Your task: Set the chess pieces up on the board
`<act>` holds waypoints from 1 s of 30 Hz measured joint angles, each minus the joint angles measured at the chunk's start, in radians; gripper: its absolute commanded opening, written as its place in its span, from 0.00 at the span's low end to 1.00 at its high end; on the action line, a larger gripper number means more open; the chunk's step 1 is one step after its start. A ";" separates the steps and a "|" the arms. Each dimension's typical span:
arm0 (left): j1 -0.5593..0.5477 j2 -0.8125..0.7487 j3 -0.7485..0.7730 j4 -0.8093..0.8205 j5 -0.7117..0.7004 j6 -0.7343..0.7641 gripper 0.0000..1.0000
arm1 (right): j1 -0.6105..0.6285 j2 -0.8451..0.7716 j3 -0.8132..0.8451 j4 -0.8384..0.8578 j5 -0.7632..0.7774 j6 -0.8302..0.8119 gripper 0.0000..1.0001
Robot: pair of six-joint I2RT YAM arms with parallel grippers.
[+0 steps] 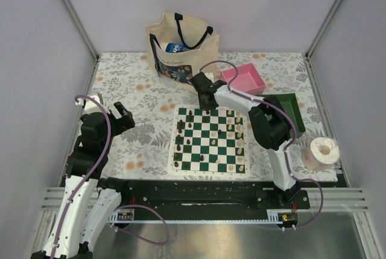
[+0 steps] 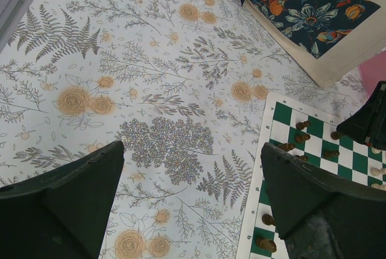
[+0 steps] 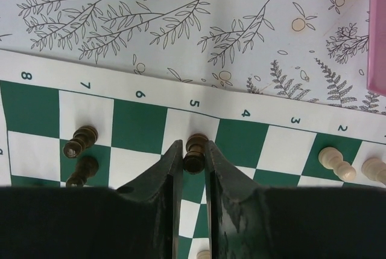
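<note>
Count on the bench [image 1: 139,96]: one chessboard [image 3: 140,127], one pink tray [image 1: 244,79], one green tray [image 1: 292,111], one tote bag [image 1: 178,51] and one paper roll [image 1: 321,152]. From above, dark chess pieces [image 1: 188,127] stand on the board's left half and cream ones [image 1: 240,144] on its right, too small to count exactly. The right wrist view shows three dark pieces and two cream ones clearly.

The right gripper [image 3: 193,144] is at the board's far edge with its fingers narrow, pressed against both sides of one dark piece [image 3: 195,153]. The piece stands upright just below the border number 5. The other two dark pieces are off to the left, near 7.

The left gripper [image 2: 192,150] hangs over bare bench left of the board, fingers spread wide and holding nothing, well apart from any piece.
</note>
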 measured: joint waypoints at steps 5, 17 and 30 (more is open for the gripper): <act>0.000 0.000 0.000 0.000 0.003 0.000 0.99 | 0.000 -0.016 0.000 -0.005 -0.011 -0.001 0.20; 0.005 0.000 0.000 0.000 0.007 0.000 0.99 | 0.080 -0.066 0.159 0.007 -0.078 0.005 0.19; 0.006 0.000 0.000 0.000 0.008 0.000 0.99 | 0.110 0.166 0.341 -0.025 -0.167 0.029 0.19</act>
